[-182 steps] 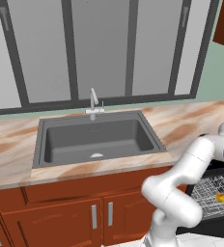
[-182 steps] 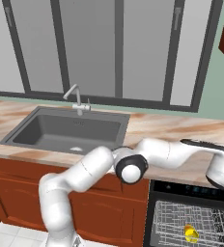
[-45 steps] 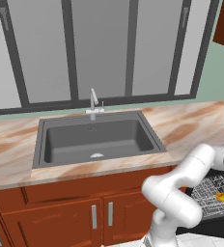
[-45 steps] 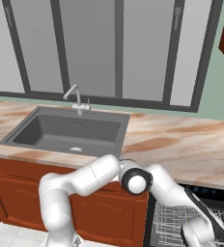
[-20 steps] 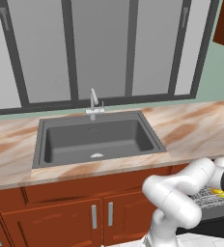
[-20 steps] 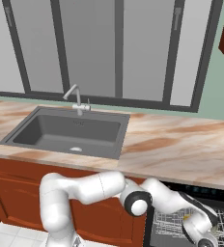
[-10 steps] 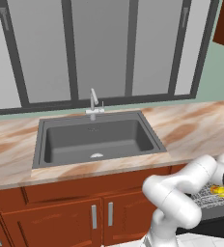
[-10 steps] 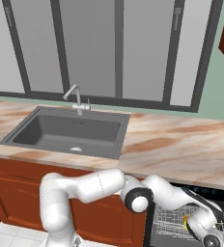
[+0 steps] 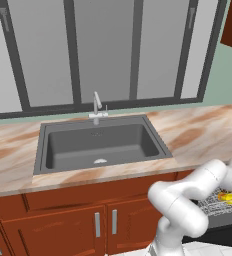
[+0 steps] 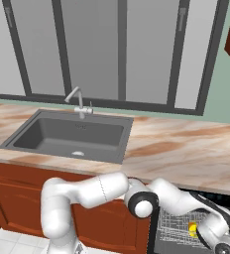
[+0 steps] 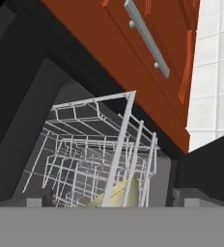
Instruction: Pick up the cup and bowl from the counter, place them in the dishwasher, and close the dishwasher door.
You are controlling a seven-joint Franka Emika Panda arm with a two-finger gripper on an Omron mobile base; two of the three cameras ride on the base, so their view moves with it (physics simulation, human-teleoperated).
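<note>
Now | tool: jaws just released, holding nothing, over rack | yellow item: lying in rack | next: dishwasher door, judged.

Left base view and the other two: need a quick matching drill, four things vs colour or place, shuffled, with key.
Things:
1. sink basin
2. counter
3. wire rack
4. yellow item

Colour or place:
A. pale grey, inside the black dishwasher
B. lying in the rack, beside the arm's wrist
C. dark grey, below the faucet
D. beige-and-brown marbled, over reddish-brown cabinets

Pairs: 1-C, 2-D, 3-A, 4-B
</note>
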